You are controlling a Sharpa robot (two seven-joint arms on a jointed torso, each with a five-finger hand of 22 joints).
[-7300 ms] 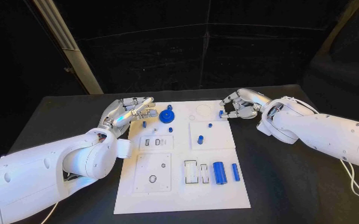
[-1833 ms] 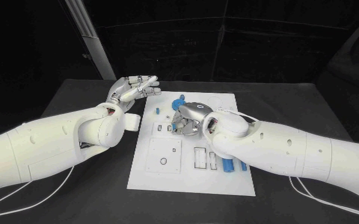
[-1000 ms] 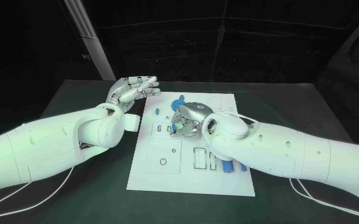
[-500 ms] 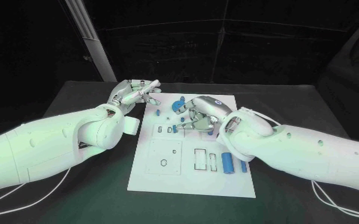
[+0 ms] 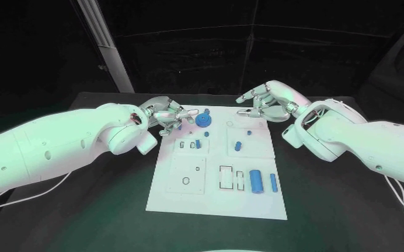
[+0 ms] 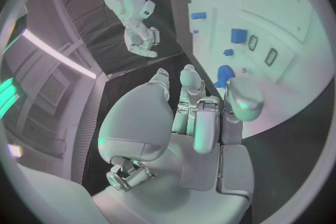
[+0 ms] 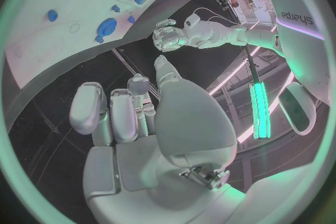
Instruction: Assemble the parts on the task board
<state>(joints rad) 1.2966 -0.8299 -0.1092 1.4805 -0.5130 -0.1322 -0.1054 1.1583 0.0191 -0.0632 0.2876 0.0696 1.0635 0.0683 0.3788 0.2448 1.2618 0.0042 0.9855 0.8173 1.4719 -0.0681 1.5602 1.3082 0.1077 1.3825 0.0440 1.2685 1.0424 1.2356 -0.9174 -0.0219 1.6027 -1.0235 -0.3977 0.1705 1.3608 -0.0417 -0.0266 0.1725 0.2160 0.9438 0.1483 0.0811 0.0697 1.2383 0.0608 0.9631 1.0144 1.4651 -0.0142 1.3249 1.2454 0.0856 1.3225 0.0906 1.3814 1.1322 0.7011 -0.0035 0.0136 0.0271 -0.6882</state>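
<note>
The left hand (image 5: 167,116) has its fingers curled near the task board (image 5: 220,196), and it is too small to tell if they pinch a tiny part. In the left wrist view, that hand's fingertips (image 6: 244,96) hide part of the round blue part (image 6: 224,74). The small blue parts (image 5: 196,143) are mostly short pegs

The task board (image 5: 217,196) lies in the middle of the table (image 5: 337,205), with the left hand (image 5: 169,115) and the right hand (image 5: 265,101) at its far corners.
</note>
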